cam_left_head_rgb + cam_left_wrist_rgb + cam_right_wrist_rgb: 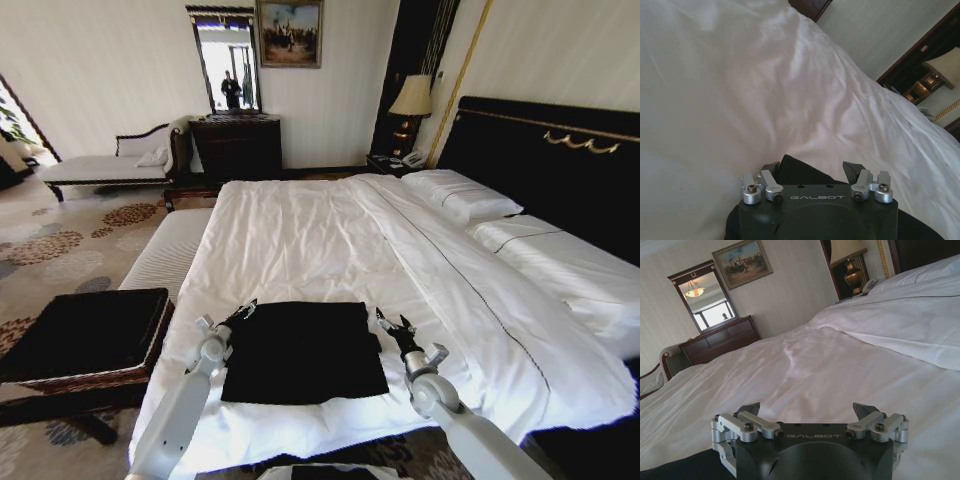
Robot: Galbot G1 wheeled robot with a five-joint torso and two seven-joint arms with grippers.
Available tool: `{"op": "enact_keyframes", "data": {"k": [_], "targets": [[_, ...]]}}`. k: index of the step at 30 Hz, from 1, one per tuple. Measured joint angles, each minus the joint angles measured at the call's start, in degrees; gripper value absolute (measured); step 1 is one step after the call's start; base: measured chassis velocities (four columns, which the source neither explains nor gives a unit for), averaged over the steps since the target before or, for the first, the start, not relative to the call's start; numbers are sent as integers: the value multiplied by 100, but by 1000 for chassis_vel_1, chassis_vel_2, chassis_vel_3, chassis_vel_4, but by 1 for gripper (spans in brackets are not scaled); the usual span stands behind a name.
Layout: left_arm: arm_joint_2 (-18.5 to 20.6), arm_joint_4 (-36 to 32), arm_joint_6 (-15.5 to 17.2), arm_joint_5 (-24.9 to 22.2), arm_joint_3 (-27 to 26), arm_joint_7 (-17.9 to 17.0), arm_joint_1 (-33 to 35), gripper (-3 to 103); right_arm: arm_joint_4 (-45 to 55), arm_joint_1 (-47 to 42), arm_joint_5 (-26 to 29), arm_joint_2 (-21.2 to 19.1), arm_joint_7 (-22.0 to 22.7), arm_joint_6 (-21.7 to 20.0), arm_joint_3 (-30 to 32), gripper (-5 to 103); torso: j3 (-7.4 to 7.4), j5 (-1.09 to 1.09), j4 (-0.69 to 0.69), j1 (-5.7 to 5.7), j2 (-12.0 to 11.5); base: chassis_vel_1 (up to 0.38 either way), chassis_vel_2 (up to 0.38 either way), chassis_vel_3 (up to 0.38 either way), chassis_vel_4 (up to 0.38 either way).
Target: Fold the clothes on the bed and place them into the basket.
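The clothes are one black shirt (pixel 302 352), lying flat as a rough rectangle near the foot edge of the bed (pixel 300 240). My left gripper (pixel 241 313) hovers at the shirt's far left corner, open, and a corner of the black cloth (pixel 797 171) lies between its fingers. At the shirt's far right corner my right gripper (pixel 394 326) is open over the white sheet, with nothing between its fingers (pixel 751 409); the shirt's edge (pixel 685 467) shows beside the wrist. The basket (pixel 88 378), brown wicker with black lining, sits left of the bed.
A pale upholstered bench (pixel 170 250) runs along the bed's left side behind the basket. Pillows (pixel 465 195) and the black headboard (pixel 560 150) are at the right. A dresser (pixel 235 145) with a mirror and a chaise (pixel 100 165) stand at the far wall.
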Motion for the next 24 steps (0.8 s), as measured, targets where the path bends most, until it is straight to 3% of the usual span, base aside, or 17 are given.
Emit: {"op": "enact_keyframes", "data": {"k": [3,7,10,11,12,13,16,18,24], "targets": [[20,15,-16,-15,-12,14,11,64,0,6,-4,1,0,0,-1,100,0,0,0,0,0,0,0,0,0],[26,72,-61,-14,-24,53,14,43,-80,66,16,23,-6,0,-9,100,0,0,0,0,0,0,0,0,0],[28,116,-78,-13,-26,63,7,37,-162,119,70,31,-57,0,-37,100,0,0,0,0,0,0,0,0,0],[29,139,-85,-12,-28,69,-3,26,-229,174,148,32,-139,6,-71,100,0,0,0,0,0,0,0,0,0],[29,139,-85,-12,-28,69,-3,26,-229,174,148,32,-139,6,-71,100,0,0,0,0,0,0,0,0,0],[29,151,-88,-13,-32,73,-10,26,-301,247,276,32,-249,15,-114,100,0,-1,-1,0,0,0,0,0,0],[29,168,-104,-23,-50,92,-27,10,-634,600,716,50,-679,84,-251,100,0,-1,0,0,0,0,0,0,0],[29,177,-117,-23,-53,99,-32,5,-814,761,876,75,-879,117,-309,100,0,0,0,0,0,0,0,0,0],[41,190,-165,-18,-78,137,-73,1,-1566,1456,1525,168,-1669,179,-662,100,0,-1,0,0,0,0,0,0,0]]}}
